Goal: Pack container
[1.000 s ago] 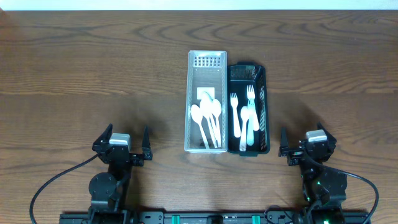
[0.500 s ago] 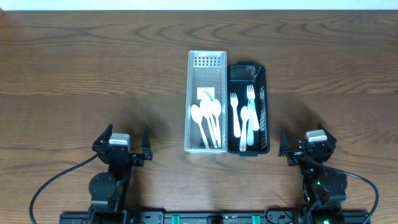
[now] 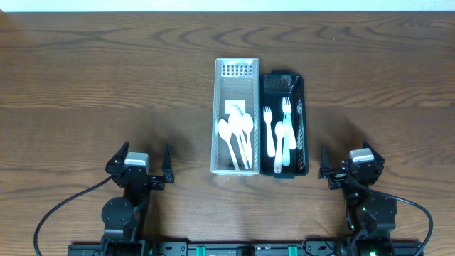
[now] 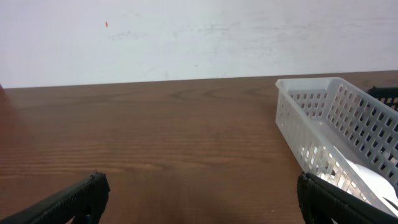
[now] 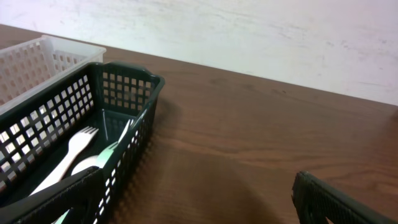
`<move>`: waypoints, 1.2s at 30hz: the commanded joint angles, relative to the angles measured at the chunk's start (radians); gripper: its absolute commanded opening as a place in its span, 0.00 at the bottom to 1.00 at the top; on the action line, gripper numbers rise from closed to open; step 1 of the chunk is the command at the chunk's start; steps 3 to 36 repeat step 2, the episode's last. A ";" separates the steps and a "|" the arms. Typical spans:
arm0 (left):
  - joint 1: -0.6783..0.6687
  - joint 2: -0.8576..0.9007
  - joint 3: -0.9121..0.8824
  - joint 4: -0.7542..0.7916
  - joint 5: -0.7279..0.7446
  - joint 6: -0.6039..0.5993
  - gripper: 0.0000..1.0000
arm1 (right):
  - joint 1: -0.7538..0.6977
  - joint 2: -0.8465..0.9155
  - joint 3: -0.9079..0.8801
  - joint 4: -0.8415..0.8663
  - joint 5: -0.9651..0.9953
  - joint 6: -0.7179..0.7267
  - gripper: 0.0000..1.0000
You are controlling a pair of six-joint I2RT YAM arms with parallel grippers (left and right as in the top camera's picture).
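Observation:
A white slotted basket (image 3: 218, 121) sits mid-table and holds white spoons (image 3: 237, 135). Touching its right side is a dark green basket (image 3: 303, 128) holding white forks (image 3: 276, 131) and a pale green utensil. My left gripper (image 3: 139, 165) is open and empty near the front edge, left of the baskets. My right gripper (image 3: 347, 165) is open and empty at the front right. The white basket shows at the right of the left wrist view (image 4: 323, 118). The green basket shows at the left of the right wrist view (image 5: 124, 93), with a fork (image 5: 71, 152) inside.
The wooden table (image 3: 106, 85) spreads to both sides of the baskets. A white wall (image 4: 186, 37) rises behind the far edge. Arm bases and cables (image 3: 57, 213) sit along the front edge.

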 commanded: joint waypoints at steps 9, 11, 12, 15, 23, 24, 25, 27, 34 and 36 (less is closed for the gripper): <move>0.004 -0.006 -0.024 -0.021 0.025 -0.009 0.98 | 0.008 -0.003 -0.002 -0.004 -0.011 0.018 0.99; 0.004 -0.006 -0.024 -0.021 0.025 -0.009 0.98 | 0.008 -0.003 -0.002 -0.004 -0.011 0.018 0.99; 0.004 -0.006 -0.024 -0.021 0.025 -0.009 0.98 | 0.008 -0.003 -0.002 -0.004 -0.011 0.018 0.99; 0.004 -0.006 -0.024 -0.021 0.025 -0.009 0.98 | 0.008 -0.003 -0.002 -0.004 -0.011 0.018 0.99; 0.004 -0.006 -0.024 -0.021 0.025 -0.009 0.98 | 0.008 -0.003 -0.002 -0.004 -0.011 0.018 0.99; 0.004 -0.006 -0.024 -0.021 0.025 -0.009 0.98 | 0.008 -0.003 -0.002 -0.004 -0.011 0.018 0.99; 0.004 -0.006 -0.024 -0.021 0.025 -0.009 0.98 | 0.008 -0.003 -0.002 -0.004 -0.011 0.018 0.99; 0.004 -0.006 -0.024 -0.021 0.025 -0.009 0.98 | 0.008 -0.003 -0.002 -0.004 -0.011 0.018 0.99; 0.004 -0.006 -0.024 -0.021 0.025 -0.009 0.98 | 0.008 -0.003 -0.002 -0.004 -0.011 0.018 0.99; 0.004 -0.006 -0.024 -0.021 0.025 -0.009 0.98 | 0.008 -0.003 -0.002 -0.004 -0.011 0.018 0.99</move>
